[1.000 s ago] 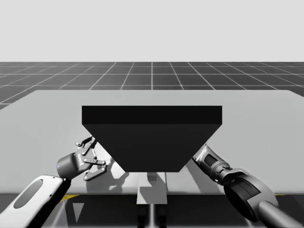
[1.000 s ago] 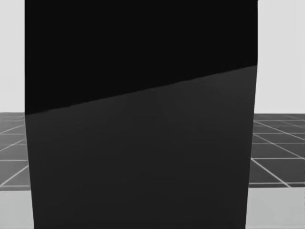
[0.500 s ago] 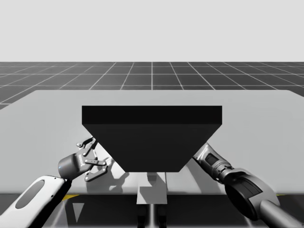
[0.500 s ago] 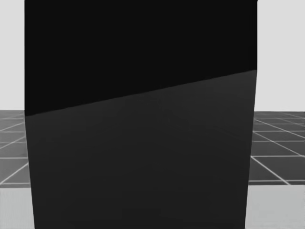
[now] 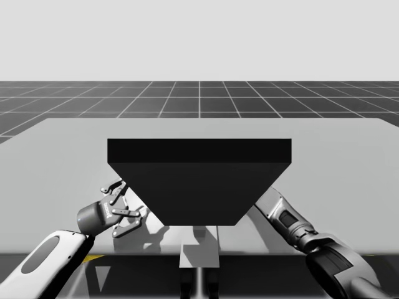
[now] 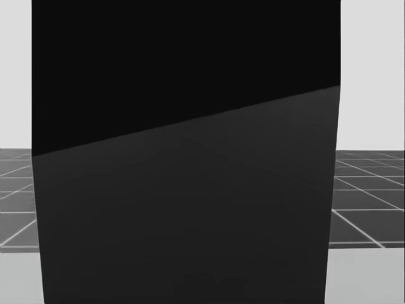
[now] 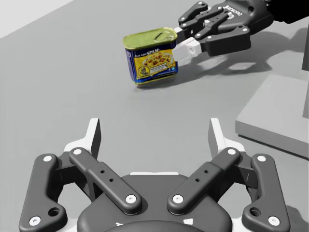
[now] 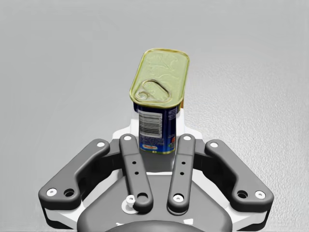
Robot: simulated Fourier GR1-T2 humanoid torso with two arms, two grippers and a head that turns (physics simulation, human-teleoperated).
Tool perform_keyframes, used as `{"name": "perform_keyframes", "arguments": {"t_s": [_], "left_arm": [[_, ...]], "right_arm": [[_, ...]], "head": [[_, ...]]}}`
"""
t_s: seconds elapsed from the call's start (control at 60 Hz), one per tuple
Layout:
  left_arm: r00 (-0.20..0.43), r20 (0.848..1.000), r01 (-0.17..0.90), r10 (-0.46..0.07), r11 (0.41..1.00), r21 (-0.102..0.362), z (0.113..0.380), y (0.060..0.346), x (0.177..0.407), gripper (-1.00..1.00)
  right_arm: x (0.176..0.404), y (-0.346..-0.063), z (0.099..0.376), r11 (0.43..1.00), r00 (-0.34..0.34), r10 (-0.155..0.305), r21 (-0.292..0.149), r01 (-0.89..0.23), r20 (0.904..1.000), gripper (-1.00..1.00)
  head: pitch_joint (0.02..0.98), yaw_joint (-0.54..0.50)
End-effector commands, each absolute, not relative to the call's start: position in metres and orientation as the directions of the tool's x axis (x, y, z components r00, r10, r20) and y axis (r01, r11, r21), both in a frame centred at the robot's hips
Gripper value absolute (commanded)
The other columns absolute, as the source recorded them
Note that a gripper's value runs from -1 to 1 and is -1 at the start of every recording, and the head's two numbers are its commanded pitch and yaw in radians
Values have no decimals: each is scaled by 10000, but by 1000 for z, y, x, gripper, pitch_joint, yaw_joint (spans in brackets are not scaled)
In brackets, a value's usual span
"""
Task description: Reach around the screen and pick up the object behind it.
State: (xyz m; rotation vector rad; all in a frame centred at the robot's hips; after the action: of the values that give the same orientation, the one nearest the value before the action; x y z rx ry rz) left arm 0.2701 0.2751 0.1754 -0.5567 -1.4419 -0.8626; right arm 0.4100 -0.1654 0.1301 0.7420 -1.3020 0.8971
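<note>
Two fingers of your right gripper [image 8: 157,139] squeeze the upright blue-and-yellow can [image 8: 161,92] across its narrow width, dead ahead behind the screen [image 5: 199,187], so lift with that arm; your left gripper [image 5: 123,208], lower left in high view, gapes empty, well short.

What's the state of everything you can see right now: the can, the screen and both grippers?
blue rectangular can: upright on the table, pull-tab lid sealed, not lifted.
screen: standing on the table, blocking the head view.
left gripper: open, holding nothing, the can well ahead of it.
right gripper: shut on the can's lower part, one finger on each side.
</note>
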Motion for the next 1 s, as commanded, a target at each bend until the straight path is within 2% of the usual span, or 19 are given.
{"name": "perform_keyframes", "arguments": {"t_s": [0.017, 0.183, 0.333, 0.45, 0.683, 0.767, 0.85, 0.867, 0.9, 1.0], "left_arm": [[-805, 9817, 7841, -1727, 5971, 1694, 175, 274, 271, -1000], [-825, 9808, 7805, -1768, 6005, 1739, 175, 274, 271, -1000], [-831, 9818, 7726, -1707, 6112, 1717, 177, 275, 271, -1000], [-843, 9817, 7711, -1708, 6128, 1728, 178, 275, 271, -1000], [-872, 9823, 7660, -1661, 6192, 1727, 180, 275, 271, -1000], [-901, 9834, 7595, -1574, 6279, 1701, 182, 275, 271, -1000], [-928, 9849, 7496, -1463, 6407, 1658, 184, 276, 272, -1000], [-926, 9855, 7462, -1419, 6455, 1631, 185, 276, 273, -1000], [-943, 9860, 7418, -1375, 6509, 1617, 185, 277, 273, -1000], [-954, 9871, 7310, -1287, 6640, 1572, 187, 278, 274, -1000]], "right_arm": [[419, -179, 155, 5549, -1028, 376, -1063, -8251, 9940, 1000], [385, -200, 175, 5690, -1770, 379, -1668, -8052, 9835, 1000], [361, -229, 183, 6121, -2304, 534, -2141, -7612, 9716, 1000], [349, -258, 187, 6551, -2446, 513, -2175, -7236, 9683, 1000], [341, -307, 193, 7411, -2642, 563, -2176, -6351, 9628, 1000], [339, -317, 202, 7661, -2905, 513, -2242, -6023, 9555, 1000], [337, -324, 216, 7892, -3285, 465, -2363, -5668, 9433, 1000], [336, -326, 223, 7994, -3454, 449, -2411, -5503, 9374, 1000], [336, -328, 228, 8057, -3553, 469, -2456, -5390, 9336, 1000], [333, -332, 254, 8368, -4124, 518, -2649, -4792, 9095, 1000]], "head": [[150, -40], [144, -43], [141, -43], [139, -44], [137, -46], [137, -48], [136, -49], [136, -48], [135, -48], [134, -49]]}}
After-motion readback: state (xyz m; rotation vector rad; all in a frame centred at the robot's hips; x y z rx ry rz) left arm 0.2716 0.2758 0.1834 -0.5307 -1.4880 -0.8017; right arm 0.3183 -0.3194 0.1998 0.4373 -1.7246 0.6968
